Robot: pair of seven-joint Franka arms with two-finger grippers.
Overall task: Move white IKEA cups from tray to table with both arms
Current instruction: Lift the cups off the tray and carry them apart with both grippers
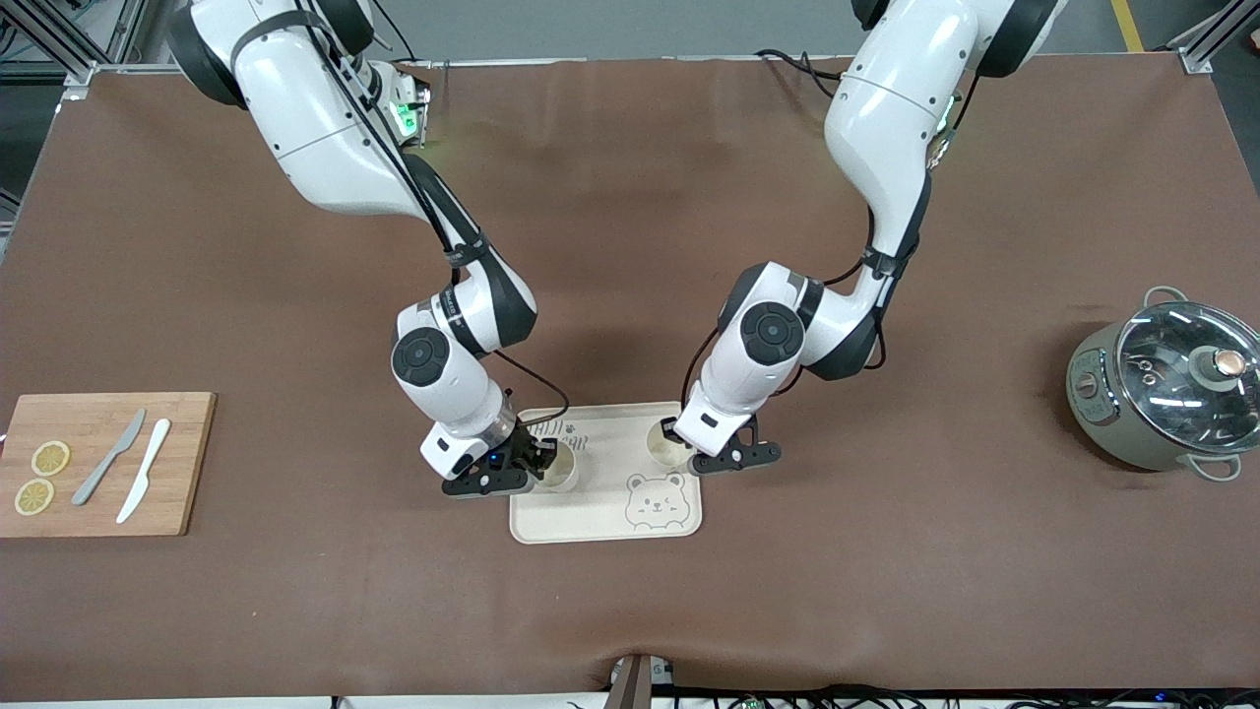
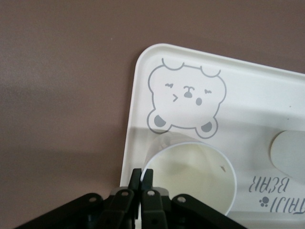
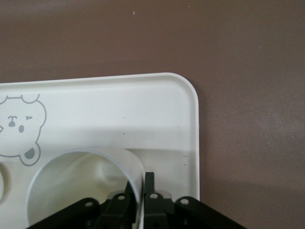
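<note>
Two small cream-white tapered cups standing upright on cream rectangular tray with bear drawing point(image 1: 600, 527), mid brown worktop point(image 1: 630, 611).

Cup toward right arm's end point(image 1: 561, 471): rim wall between closing fingers of right hand point(image 3: 141, 191).

Cup toward left arm's end point(image 1: 664, 446): rim wall pinched by left hand point(image 2: 141, 183).

Grey-green lidded pot point(image 1: 1162, 394) at left arm's end; bamboo board point(image 1: 103, 463) with knives at right arm's end.
</note>
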